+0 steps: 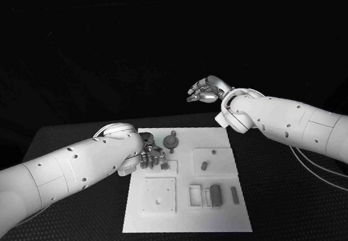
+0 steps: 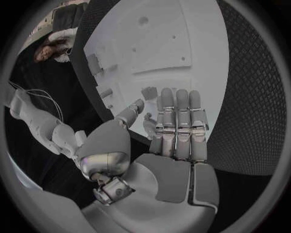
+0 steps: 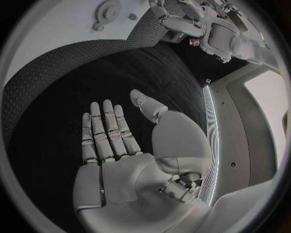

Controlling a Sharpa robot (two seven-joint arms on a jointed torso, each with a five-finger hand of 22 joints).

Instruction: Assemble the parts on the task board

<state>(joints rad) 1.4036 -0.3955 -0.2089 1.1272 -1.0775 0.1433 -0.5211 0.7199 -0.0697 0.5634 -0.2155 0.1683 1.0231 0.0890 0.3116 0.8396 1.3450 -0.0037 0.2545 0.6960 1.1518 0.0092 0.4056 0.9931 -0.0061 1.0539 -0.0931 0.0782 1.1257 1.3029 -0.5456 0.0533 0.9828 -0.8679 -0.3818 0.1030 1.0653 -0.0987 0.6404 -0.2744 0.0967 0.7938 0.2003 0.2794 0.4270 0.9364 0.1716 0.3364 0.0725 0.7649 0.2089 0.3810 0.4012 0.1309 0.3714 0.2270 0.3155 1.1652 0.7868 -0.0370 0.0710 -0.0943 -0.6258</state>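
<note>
The white task board lies in the middle of the black table. A round gear-like part stands near its far edge. A small dark part lies left of centre, and an oblong part sits on a raised square. My left hand hovers low over the board's far left. Its fingers lie straight and side by side, thumb apart, holding nothing, with the small part just past the fingertips. My right hand is raised beyond the far edge, and its palm is open and empty.
Several more parts rest in slots near the board's front, beside a square plate with holes. Textured black mat surrounds the board. Thin cables trail under my right arm at the table's right side.
</note>
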